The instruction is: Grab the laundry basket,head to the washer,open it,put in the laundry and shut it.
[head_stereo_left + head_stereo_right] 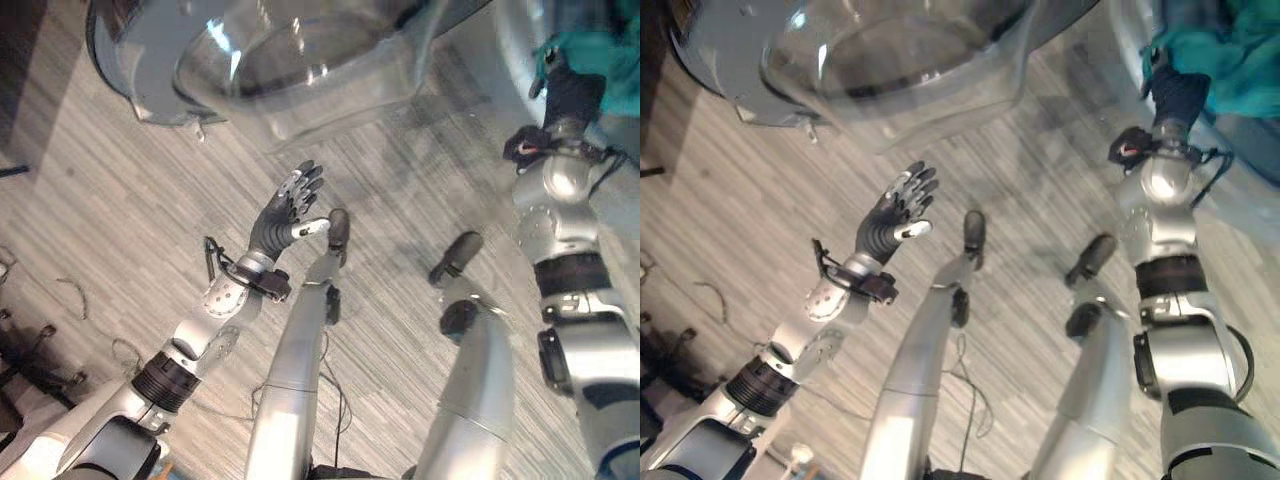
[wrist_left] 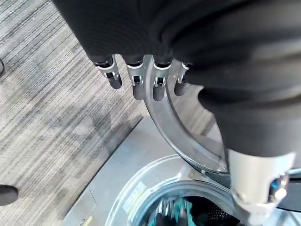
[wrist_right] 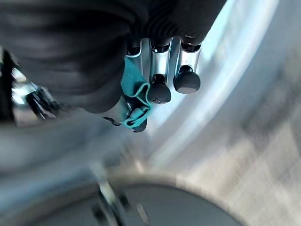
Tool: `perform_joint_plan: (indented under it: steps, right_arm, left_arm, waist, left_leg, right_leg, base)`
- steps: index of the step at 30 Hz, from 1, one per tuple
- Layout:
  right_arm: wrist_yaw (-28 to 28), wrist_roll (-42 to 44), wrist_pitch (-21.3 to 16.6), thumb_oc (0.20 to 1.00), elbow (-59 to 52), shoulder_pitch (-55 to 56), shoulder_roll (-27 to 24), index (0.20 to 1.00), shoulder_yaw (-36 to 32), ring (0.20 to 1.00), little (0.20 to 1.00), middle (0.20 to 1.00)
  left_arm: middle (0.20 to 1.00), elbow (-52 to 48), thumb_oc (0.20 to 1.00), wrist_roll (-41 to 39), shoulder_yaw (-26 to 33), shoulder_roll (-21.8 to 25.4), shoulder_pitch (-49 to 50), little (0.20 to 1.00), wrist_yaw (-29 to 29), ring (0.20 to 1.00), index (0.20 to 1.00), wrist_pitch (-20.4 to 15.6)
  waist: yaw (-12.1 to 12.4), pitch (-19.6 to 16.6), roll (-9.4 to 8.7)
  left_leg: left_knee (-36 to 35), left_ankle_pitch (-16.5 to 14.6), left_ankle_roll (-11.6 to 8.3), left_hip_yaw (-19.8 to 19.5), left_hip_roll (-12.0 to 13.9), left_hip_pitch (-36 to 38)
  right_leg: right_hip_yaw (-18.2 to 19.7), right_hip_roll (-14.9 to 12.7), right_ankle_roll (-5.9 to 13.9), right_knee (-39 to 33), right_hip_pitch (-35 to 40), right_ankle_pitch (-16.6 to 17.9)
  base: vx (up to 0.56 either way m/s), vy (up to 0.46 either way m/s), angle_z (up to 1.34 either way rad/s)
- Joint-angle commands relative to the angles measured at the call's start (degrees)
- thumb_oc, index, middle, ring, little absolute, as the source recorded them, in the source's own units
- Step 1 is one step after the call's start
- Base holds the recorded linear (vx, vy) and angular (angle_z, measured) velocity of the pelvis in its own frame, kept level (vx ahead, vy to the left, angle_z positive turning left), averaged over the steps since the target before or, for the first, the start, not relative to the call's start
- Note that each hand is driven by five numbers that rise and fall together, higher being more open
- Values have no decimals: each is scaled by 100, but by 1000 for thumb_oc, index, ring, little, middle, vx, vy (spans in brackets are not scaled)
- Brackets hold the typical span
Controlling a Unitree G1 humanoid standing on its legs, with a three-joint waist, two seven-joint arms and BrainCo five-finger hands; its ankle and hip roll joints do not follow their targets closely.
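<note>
The right hand (image 3: 155,70) pinches teal cloth (image 3: 134,96) by the washer's hole (image 2: 188,207). The left hand (image 1: 290,215) is open, fingers straight, under the glass door (image 1: 300,60).

Teal laundry (image 1: 1210,45) showed bright against the washer's pale grey body (image 2: 117,174). The washer door (image 1: 290,60) was clear glass ringed in silver-grey. The floor (image 1: 110,190) ran grey with fine stripes.
</note>
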Motion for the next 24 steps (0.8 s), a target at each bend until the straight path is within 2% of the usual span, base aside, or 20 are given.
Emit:
perform_joint_plan:
  steps: [1, 4, 6, 8, 9, 10, 11, 12, 13, 14, 15, 16, 18, 19, 20, 21, 22, 24]
  right_arm:
    - [-301, -30, -587, 200, -21, -240, -623, 200, -380, 200, 200, 200]
    - [-505, -4, -623, 200, 276, -793, -832, 200, -211, 200, 200, 200]
    - [-839, -13, -663, 200, 480, -1228, -1042, 200, -196, 200, 200, 200]
    - [-927, -8, -582, 200, 840, -1493, -1169, 200, -27, 200, 200, 200]
    - [-921, 3, -586, 200, 883, -1531, -1181, 200, 1, 200, 200, 200]
    - [-714, -46, -293, 200, 1463, -1654, -1313, 200, 369, 200, 200, 200]
    - [-646, 7, -309, 200, 1570, -1750, -1347, 200, 438, 200, 200, 200]
    - [-305, 127, -83, 200, 1970, -1733, -1337, 200, 694, 200, 200, 200]
    - [769, 144, 594, 1000, 3259, -1997, -1458, 1000, 1576, 1000, 1000, 1000]
    - [829, 168, 580, 1000, 3348, -2096, -1468, 1000, 1644, 1000, 1000, 1000]
    - [1166, 176, 949, 1000, 3717, -2143, -1033, 1000, 1877, 1000, 1000, 1000]
    - [1288, 333, 929, 1000, 3745, -2022, -570, 1000, 1808, 1000, 1000, 1000]
    - [1513, 516, 896, 1000, 3679, -1524, -10, 1000, 1580, 1000, 1000, 1000]
    - [1506, 513, 892, 1000, 3650, -1471, 11, 1000, 1556, 1000, 1000, 1000]
    - [1719, 798, 785, 1000, 3330, -927, 429, 1000, 1306, 1000, 1000, 1000]
    - [1709, 797, 785, 1000, 3288, -869, 442, 1000, 1289, 1000, 1000, 1000]
    - [1863, 1190, 604, 1000, 2735, -166, 846, 1000, 992, 1000, 1000, 1000]
    - [1914, 1332, 525, 1000, 2296, 325, 1032, 1000, 846, 1000, 1000, 1000]
  left_arm:
    - [1000, -156, 1000, 53, -189, 258, 471, 1000, -244, 1000, 1000, -126]
    - [1000, -139, 1000, 68, -274, 352, 532, 1000, -266, 1000, 1000, -109]
    - [1000, -96, 1000, 111, -352, 417, 690, 1000, -275, 1000, 1000, -35]
    - [1000, -70, 1000, 64, -424, 428, 719, 1000, -325, 1000, 1000, 10]
    - [1000, -67, 1000, 60, -426, 421, 719, 1000, -329, 1000, 1000, 9]
    - [1000, -42, 1000, 7, -465, 461, 712, 1000, -397, 1000, 1000, 22]
    - [1000, -38, 1000, 2, -454, 441, 711, 1000, -404, 1000, 1000, 19]
    - [1000, -41, 1000, -22, -488, 497, 656, 1000, -458, 1000, 1000, 20]
    - [1000, -87, 1000, -157, -486, 681, 574, 1000, -714, 1000, 1000, 15]
    - [1000, -89, 1000, -164, -460, 667, 575, 1000, -724, 1000, 1000, 15]
    - [1000, -240, 1000, -270, -489, 736, 599, 1000, -897, 1000, 1000, 36]
    - [1000, -324, 1000, -272, -487, 752, 621, 1000, -932, 1000, 1000, 108]
    - [1000, -381, 1000, -297, -500, 841, 667, 1000, -1038, 1000, 1000, 229]
    - [1000, -388, 1000, -301, -502, 866, 694, 1000, -1044, 1000, 1000, 233]
    - [1000, -373, 1000, -308, -463, 869, 758, 1000, -1120, 1000, 1000, 228]
    - [1000, -376, 1000, -307, -472, 883, 780, 1000, -1123, 1000, 1000, 227]
    - [1000, -331, 1000, -259, -395, 831, 850, 1000, -1162, 1000, 1000, 234]
    - [1000, -319, 1000, -215, -358, 828, 953, 1000, -1157, 1000, 1000, 223]
  waist:
    - [189, -420, 61]
    - [245, -441, 50]
    - [277, -612, 12]
    - [320, -682, -15]
    - [324, -671, -4]
    - [387, -697, -32]
    - [384, -682, -10]
    - [418, -683, -30]
    - [468, -656, -84]
    - [456, -645, -64]
    - [461, -647, -67]
    - [405, -646, -48]
    - [402, -704, -56]
    - [404, -712, -76]
    - [408, -776, -65]
    - [409, -787, -75]
    - [375, -843, -67]
    - [346, -896, -79]
  left_leg:
    - [-1218, -72, 227, 211, -393, 498]
    - [-1520, 71, 195, 214, -353, 737]
    - [-1846, 201, 135, 166, -355, 1063]
    - [-2004, 274, 105, 133, -378, 1276]
    - [-2030, 282, 102, 133, -374, 1309]
    - [-2071, 299, 89, 92, -393, 1399]
    - [-2082, 300, 89, 97, -389, 1416]
    - [-2062, 292, 96, 81, -398, 1438]
    - [-1921, 198, 110, 88, -405, 1426]
    - [-1914, 204, 114, 92, -400, 1411]
    - [-1789, 123, 145, 104, -395, 1420]
    - [-1710, 44, 176, 129, -396, 1466]
    - [-1609, -58, 229, 175, -397, 1580]
    - [-1606, -69, 231, 176, -397, 1600]
    - [-1571, -113, 256, 213, -390, 1732]
    - [-1574, -116, 256, 211, -392, 1753]
    - [-1616, -129, 263, 231, -395, 1915]
    - [-1684, -129, 262, 220, -406, 2059]
  right_leg:
    - [-395, 583, -99, 412, 1242, -1593]
    - [-399, 709, -93, 46, 1443, -1444]
    - [-336, 837, -64, -397, 1741, -1310]
    - [-316, 924, -60, -701, 2013, -1220]
    - [-319, 937, -61, -744, 2051, -1205]
    - [-301, 931, -58, -835, 2164, -1126]
    - [-296, 937, -54, -854, 2181, -1114]
    - [-266, 940, -72, -829, 2193, -1102]
    - [-214, 905, -103, -688, 2157, -1090]
    - [-213, 909, -107, -685, 2143, -1082]
    - [-206, 895, -126, -618, 2136, -1056]
    - [-143, 903, -113, -553, 2136, -1048]
    - [-104, 872, -104, -532, 2286, -1068]
    - [-104, 873, -101, -543, 2312, -1068]
    - [-118, 840, -69, -605, 2472, -1042]
    - [-123, 841, -67, -619, 2499, -1039]
    - [-137, 841, -35, -746, 2694, -997]
    - [-143, 846, -15, -862, 2841, -942]
  base:
    - [-32, -44, -19]
    - [-1, -42, -31]
    - [43, -45, -27]
    - [26, -38, -10]
    - [18, -43, -10]
    - [-1, -14, -6]
    - [-12, 0, -3]
    - [0, 0, 0]
    - [-15, 19, 4]
    - [12, 11, 5]
    - [31, 46, 7]
    - [52, 64, 6]
    - [53, 64, -3]
    - [66, 46, -9]
    - [41, 21, -8]
    - [71, 43, -8]
    - [48, 38, -7]
    - [42, 35, -5]
